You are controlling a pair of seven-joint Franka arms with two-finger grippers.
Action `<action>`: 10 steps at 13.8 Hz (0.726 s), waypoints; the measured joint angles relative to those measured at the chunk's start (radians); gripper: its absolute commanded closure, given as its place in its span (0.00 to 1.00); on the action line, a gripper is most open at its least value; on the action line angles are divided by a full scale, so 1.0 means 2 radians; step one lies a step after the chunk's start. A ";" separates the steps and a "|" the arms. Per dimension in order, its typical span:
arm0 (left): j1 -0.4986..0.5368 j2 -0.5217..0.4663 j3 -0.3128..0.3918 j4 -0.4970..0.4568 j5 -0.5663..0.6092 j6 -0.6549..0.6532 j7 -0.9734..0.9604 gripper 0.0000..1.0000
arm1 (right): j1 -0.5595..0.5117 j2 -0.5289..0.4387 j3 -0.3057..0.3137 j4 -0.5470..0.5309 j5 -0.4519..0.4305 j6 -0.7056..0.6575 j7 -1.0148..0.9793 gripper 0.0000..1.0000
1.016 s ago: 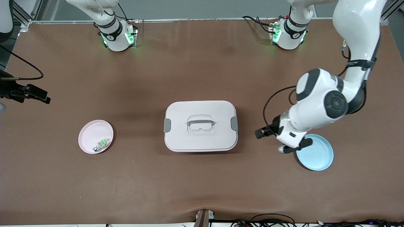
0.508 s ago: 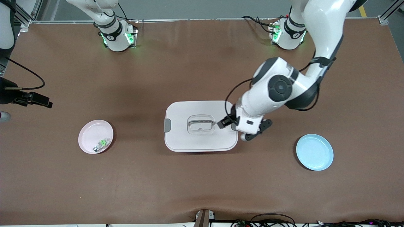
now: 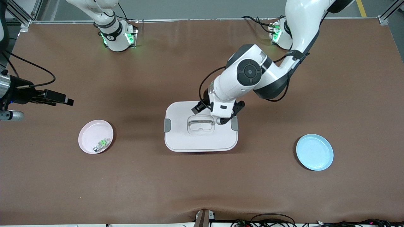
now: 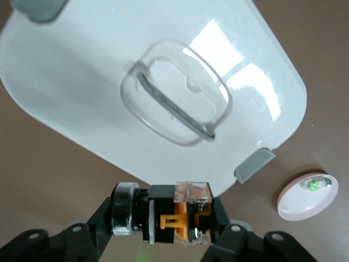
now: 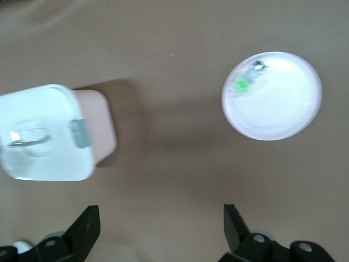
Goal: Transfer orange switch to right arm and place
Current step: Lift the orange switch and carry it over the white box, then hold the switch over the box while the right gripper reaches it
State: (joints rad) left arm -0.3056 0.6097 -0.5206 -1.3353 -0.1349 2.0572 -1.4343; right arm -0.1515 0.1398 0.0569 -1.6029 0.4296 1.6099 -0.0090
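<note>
1. Orange switch (image 4: 177, 213), front view: it cannot be made out here. The left arm reaches from its base and holds the left gripper (image 3: 221, 117) over the white lidded box (image 3: 176, 138) at mid-surface. The box edge nearest the robots lies under it. This looks like a carry toward the middle, where the right arm can meet it. The right gripper (image 3: 60, 100) hangs over bare surface at the right arm's end and is moving inward. A pink plate (image 3: 88, 138) with a green-centred switch (image 3: 101, 144) lies nearer the camera than that gripper. A blue plate (image 3: 315, 156) lies empty toward the left arm's end.

2. Left wrist view: the left gripper's jaws are clenched on the orange switch, gripping it end to end. The silver end is pressed against one jaw, likely leaving a part free for the other gripper to take. Below lie the box lid and its handle (image 4: 174, 106).

3. Right wrist view: the right gripper (image 5: 161, 229) has its jaws spread wide and holds nothing. It looks ready to receive. The box and the pink plate lie below it.

4. Change: a second ago the left gripper was at the blue plate. It has since swung across to the box. The right gripper has edged inward from the surface's end.
</note>
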 measured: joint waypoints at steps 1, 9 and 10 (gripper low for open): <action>-0.004 0.000 0.000 0.000 -0.013 0.006 -0.008 1.00 | 0.000 -0.003 0.001 -0.006 0.031 0.007 0.000 0.00; -0.038 0.021 0.000 0.001 -0.060 0.078 -0.072 1.00 | 0.017 -0.113 0.007 -0.163 0.186 0.123 0.026 0.00; -0.039 0.022 0.000 0.002 -0.067 0.081 -0.077 1.00 | 0.035 -0.132 0.008 -0.188 0.190 0.152 0.048 0.00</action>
State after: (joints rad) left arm -0.3830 0.6540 -0.5205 -1.3307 -0.2698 2.2189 -1.5874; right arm -0.0819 -0.1248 0.0721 -1.9791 0.8098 1.9146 0.0873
